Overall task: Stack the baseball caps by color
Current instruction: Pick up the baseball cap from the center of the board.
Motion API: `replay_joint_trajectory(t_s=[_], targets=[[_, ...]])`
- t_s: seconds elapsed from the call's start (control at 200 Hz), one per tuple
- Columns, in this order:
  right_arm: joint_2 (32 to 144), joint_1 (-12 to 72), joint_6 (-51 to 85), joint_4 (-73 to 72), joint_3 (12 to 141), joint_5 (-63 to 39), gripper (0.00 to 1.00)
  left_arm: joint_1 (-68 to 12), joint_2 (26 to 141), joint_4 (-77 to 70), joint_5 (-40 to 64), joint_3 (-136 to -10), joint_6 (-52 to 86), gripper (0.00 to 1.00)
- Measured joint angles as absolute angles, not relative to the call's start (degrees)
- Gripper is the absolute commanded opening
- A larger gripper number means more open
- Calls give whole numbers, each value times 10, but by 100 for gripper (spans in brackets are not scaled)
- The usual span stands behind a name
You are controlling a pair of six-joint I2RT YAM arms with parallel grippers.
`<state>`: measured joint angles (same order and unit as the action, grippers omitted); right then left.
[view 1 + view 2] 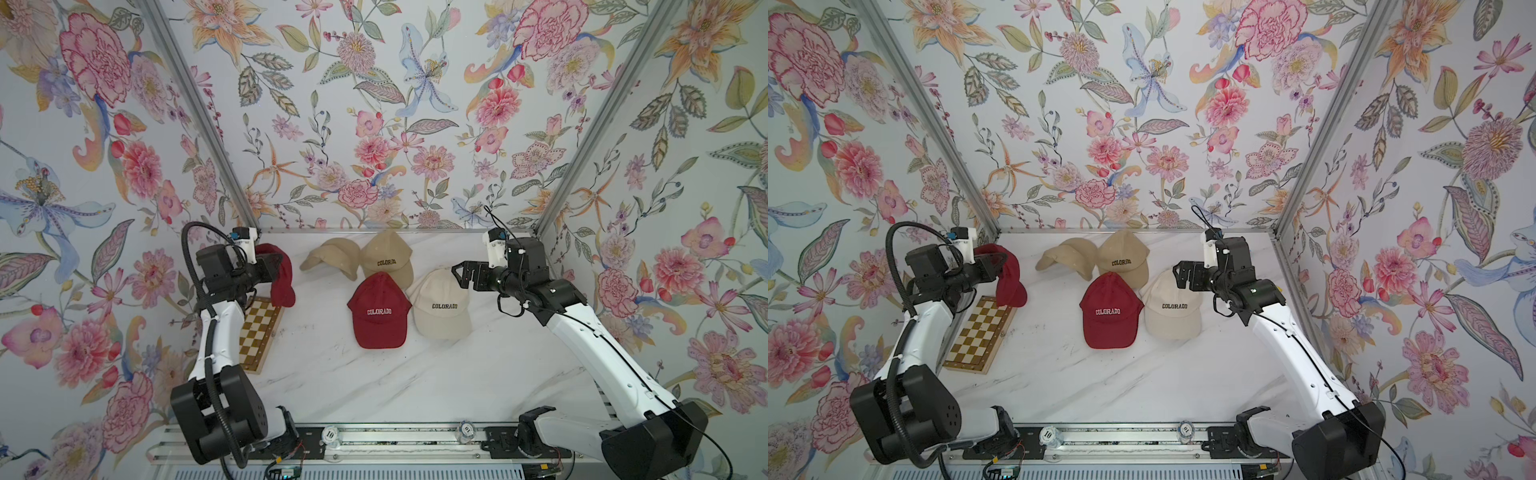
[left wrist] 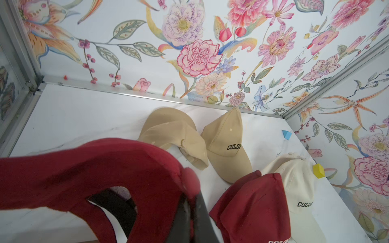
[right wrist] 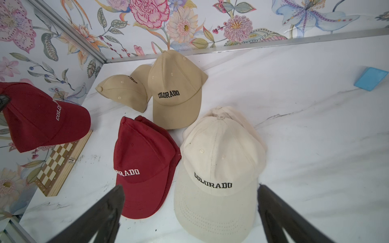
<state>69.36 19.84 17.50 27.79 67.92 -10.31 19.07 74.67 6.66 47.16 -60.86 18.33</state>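
Limply, soft dark red cap (image 1: 285, 286) droops from pinching left hand (image 1: 275, 262); right hand (image 1: 457, 276) spread.

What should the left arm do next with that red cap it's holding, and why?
Probably swing it over the red pile and lower it. The left end effector grips a dark red cap, lifted near the checkered board, apart from the other red caps.

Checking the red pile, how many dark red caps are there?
3: one cap in the left gripper near the checkered board; a stacked pair mid-table, lower cap mostly covered.
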Motion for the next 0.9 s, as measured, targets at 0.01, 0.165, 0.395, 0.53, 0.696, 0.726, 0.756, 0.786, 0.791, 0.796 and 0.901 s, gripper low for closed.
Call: replay_joint_trajectory(t_s=[0.01, 0.165, 0.395, 0.53, 0.696, 0.726, 0.756, 0.786, 0.791, 0.796, 0.901], targets=[[692, 198, 176, 277, 678, -105, 99, 186, 740, 70, 468, -611, 185, 0], [665, 198, 184, 262, 654, -150, 99, 110, 676, 140, 391, -661, 202, 0], [644, 198, 215, 194, 596, -249, 99, -47, 629, 221, 287, -749, 233, 0], [643, 197, 259, 121, 552, -332, 99, -124, 619, 252, 237, -792, 246, 0], [643, 189, 340, -8, 499, -424, 99, -205, 619, 281, 185, -843, 249, 0], [643, 185, 359, -39, 488, -437, 99, -215, 619, 282, 177, -848, 249, 0], [643, 182, 378, -72, 475, -450, 99, -224, 619, 283, 173, -852, 249, 0], [643, 180, 396, -99, 466, -459, 99, -234, 619, 283, 170, -854, 249, 0], [643, 179, 400, -105, 463, -461, 99, -234, 619, 283, 169, -854, 249, 0], [643, 178, 401, -109, 462, -462, 99, -236, 619, 283, 168, -855, 249, 0], [648, 174, 464, -205, 434, -487, 99, -258, 621, 283, 158, -855, 249, 0]])
